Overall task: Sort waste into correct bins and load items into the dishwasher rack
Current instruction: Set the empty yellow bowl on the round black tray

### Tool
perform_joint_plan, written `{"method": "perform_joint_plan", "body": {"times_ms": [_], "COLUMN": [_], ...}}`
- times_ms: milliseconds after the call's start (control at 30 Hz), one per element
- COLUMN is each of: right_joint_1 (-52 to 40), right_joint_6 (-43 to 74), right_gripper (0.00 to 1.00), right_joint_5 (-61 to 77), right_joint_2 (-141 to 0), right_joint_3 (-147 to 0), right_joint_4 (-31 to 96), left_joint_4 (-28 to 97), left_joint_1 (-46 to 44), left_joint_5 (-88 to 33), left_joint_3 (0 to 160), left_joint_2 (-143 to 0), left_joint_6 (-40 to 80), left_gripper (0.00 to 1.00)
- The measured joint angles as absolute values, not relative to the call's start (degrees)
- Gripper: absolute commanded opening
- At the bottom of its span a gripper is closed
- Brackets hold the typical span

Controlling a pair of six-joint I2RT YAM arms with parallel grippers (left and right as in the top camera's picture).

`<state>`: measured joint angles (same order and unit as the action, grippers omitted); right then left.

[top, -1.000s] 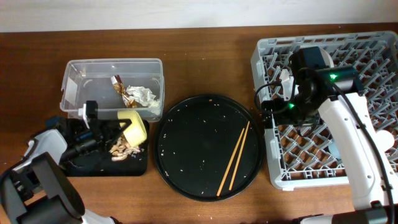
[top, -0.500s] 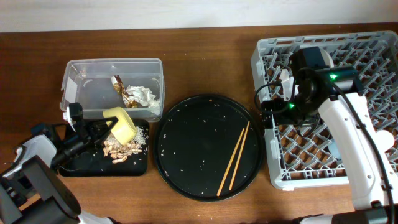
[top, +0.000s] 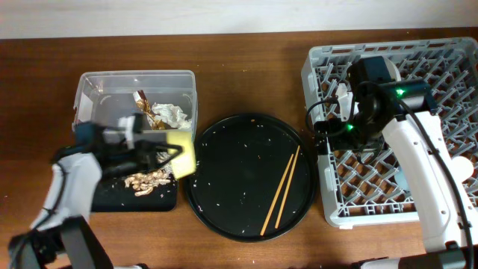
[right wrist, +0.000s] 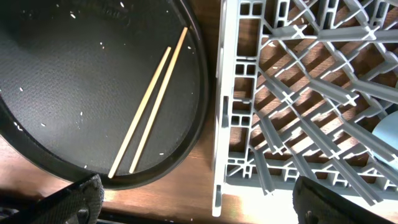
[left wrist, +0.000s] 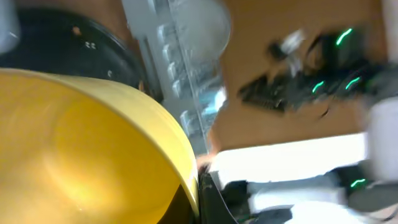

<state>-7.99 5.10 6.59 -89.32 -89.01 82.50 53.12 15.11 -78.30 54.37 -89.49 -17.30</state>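
Observation:
My left gripper (top: 166, 153) is shut on the small yellow bowl (top: 184, 153) and holds it tilted above the gap between the shallow black tray (top: 112, 196) and the round black tray. The bowl fills the lower left of the left wrist view (left wrist: 81, 143). Brownish food scraps (top: 146, 181) lie in the shallow tray. The clear box (top: 104, 93) holds a gold wrapper (top: 146, 108) and a white tissue (top: 171, 113). The chopsticks (top: 282, 187) lie on the round tray, also in the right wrist view (right wrist: 146, 102). My right gripper (right wrist: 199, 205) is open and empty over the left edge of the grey rack (top: 448, 67).
The large round black tray (top: 224, 179) with crumbs sits in the middle, between the bins and the rack. A light blue cup (right wrist: 387, 134) shows inside the rack at its right. The rack's left wall (right wrist: 230, 93) stands close to the round tray.
My left gripper has swung the yellow bowl from over the shallow black tray to the right, to the round tray's left edge. The right arm has not moved.

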Motion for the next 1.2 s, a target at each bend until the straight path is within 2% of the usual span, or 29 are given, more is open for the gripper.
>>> {"method": "perform_joint_plan", "body": {"times_ms": [167, 267, 400, 467, 533, 600, 633, 700, 867, 933, 967, 1000, 1067, 1167, 1200], "right_joint_1": [-8.0, -8.0, -8.0, -8.0, -8.0, -8.0, -8.0, -8.0, -8.0, -8.0, -8.0, -8.5, -10.0, -16.5, -18.6], "right_joint_6": [5.1, 5.1, 5.0, 5.0, 4.9, 4.9, 4.9, 4.9, 4.7, 4.7, 4.7, 4.5, 4.7, 5.4, 6.6], "right_gripper": [0.98, 0.98, 0.98, 0.98, 0.98, 0.98, 0.98, 0.98, 0.98, 1.0, 0.95, 0.91, 0.88, 0.74, 0.72], "right_joint_5": [6.6, 6.6, 6.6, 6.6, 6.6, 6.6, 6.6, 6.6, 6.9, 8.8, 10.2, 11.6, 12.5, 13.7, 13.7], "right_joint_2": [-89.3, -89.3, -89.3, -89.3, -89.3, -89.3, -89.3, -89.3, -89.3, -89.3, -89.3, -89.3, -89.4, -93.5, -96.6], "right_joint_3": [-89.0, -89.0, -89.0, -89.0, -89.0, -89.0, -89.0, -89.0, -89.0, -89.0, -88.9, -88.9, -88.9, -89.0, -89.0], "right_joint_4": [82.5, 82.5, 82.5, 82.6, 82.6, 82.7, 82.7, 82.7, 81.3, 79.4, 78.1, 76.9, 76.0, 75.0, 74.8], "left_joint_4": [37.9, 30.9, 23.9, 22.3, 21.3, 20.3, 20.1, 20.0, 26.8, 33.8, 37.5, 41.4, 46.1, 51.0, 51.6], "left_joint_1": [-9.7, -24.5, -36.4, -38.3, -38.7, -38.7, -38.7, -38.7, -35.8, -29.8, -26.9, -23.3, -16.6, -5.5, -3.2], "left_joint_5": [-58.5, -38.5, -18.9, -15.3, -12.6, -11.5, -11.2, -10.9, -10.7, -10.4, -10.5, -10.5, -10.6, -9.9, -10.0], "left_joint_3": [55.5, 55.7, 55.7, 55.7, 55.7, 55.7, 55.7, 55.7, 56.6, 57.0, 57.5, 57.6, 58.0, 58.0, 58.0], "left_joint_2": [-88.4, -88.4, -88.8, -90.3, -93.4, -94.5, -94.5, -94.5, -92.8, -86.6, -83.7, -79.7, -74.2, -69.6, -69.2], "left_joint_6": [-6.7, -0.2, 3.5, 4.8, 5.8, 6.3, 6.6, 6.9, 8.1, 10.7, 11.7, 12.4, 13.5, 14.2, 14.2], "left_gripper": [0.0, 0.0, 0.0, 0.01, 0.04, 0.22, 0.41, 0.56, 0.6, 0.63, 0.64, 0.69, 0.76, 0.82, 0.84]}}
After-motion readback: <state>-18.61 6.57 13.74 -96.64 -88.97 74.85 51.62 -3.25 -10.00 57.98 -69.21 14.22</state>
